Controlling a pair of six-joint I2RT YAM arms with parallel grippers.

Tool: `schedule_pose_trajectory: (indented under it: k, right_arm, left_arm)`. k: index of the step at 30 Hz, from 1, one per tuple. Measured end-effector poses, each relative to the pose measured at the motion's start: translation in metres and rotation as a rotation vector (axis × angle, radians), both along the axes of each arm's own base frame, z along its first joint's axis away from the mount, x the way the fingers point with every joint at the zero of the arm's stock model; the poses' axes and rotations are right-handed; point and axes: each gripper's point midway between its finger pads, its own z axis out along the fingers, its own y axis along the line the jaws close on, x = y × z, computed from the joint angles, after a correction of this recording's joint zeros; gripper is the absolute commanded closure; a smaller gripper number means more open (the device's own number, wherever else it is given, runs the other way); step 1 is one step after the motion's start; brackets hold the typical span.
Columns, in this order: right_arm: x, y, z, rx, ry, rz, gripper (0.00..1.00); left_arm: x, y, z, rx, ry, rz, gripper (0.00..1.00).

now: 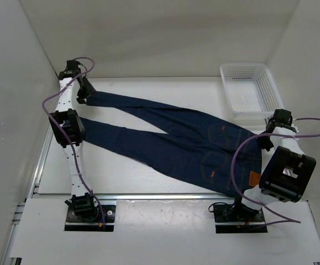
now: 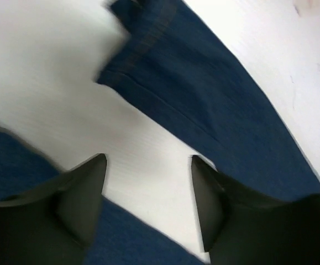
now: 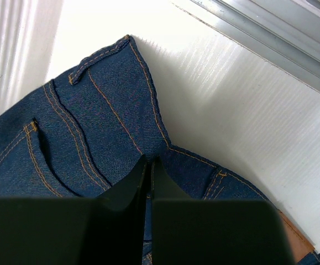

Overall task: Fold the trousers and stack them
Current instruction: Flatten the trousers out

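White surface [image 1: 121, 176], walled enclosure. Item: the trousers [image 1: 182, 143], spread flat, unfolded, legs splayed leftward. My left claw [image 2: 148, 163]: wide, empty, above their far ends. My right claw [image 3: 150, 161]: closed, apparently pinching them at the waist. Folding, stacking: not yet done.

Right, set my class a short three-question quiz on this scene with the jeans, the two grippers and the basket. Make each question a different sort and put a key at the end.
1. True or false: the left gripper is clamped on a leg of the jeans.
2. Which part of the jeans does the right gripper pinch? A the hem, B the waistband, C the knee.
3. In one word, what lies inside the white basket?

Key: 1 false, it is open with nothing between its fingers. 2 B. 3 nothing.
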Motion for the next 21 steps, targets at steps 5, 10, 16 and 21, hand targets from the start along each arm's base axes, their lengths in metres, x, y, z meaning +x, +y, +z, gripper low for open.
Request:
schedule_pose_trajectory:
  k: [5, 10, 16, 21]
  right_arm:
    - [0.000, 0.000, 0.000, 0.002, 0.000, 0.004, 1.00]
    - [0.000, 0.001, 0.000, 0.004, -0.001, 0.007, 1.00]
    - [0.000, 0.001, -0.001, 0.006, 0.001, 0.010, 1.00]
    - [0.000, 0.001, -0.002, 0.008, 0.003, 0.010, 1.00]
  left_arm:
    - [0.000, 0.040, -0.019, 0.028, 0.020, 0.057, 0.37]
    - [0.001, 0.042, -0.054, 0.031, 0.068, 0.056, 0.28]
    - [0.015, 0.041, -0.053, 0.047, 0.027, 0.045, 0.34]
    - [0.028, 0.043, -0.053, 0.057, -0.012, 0.038, 0.49]
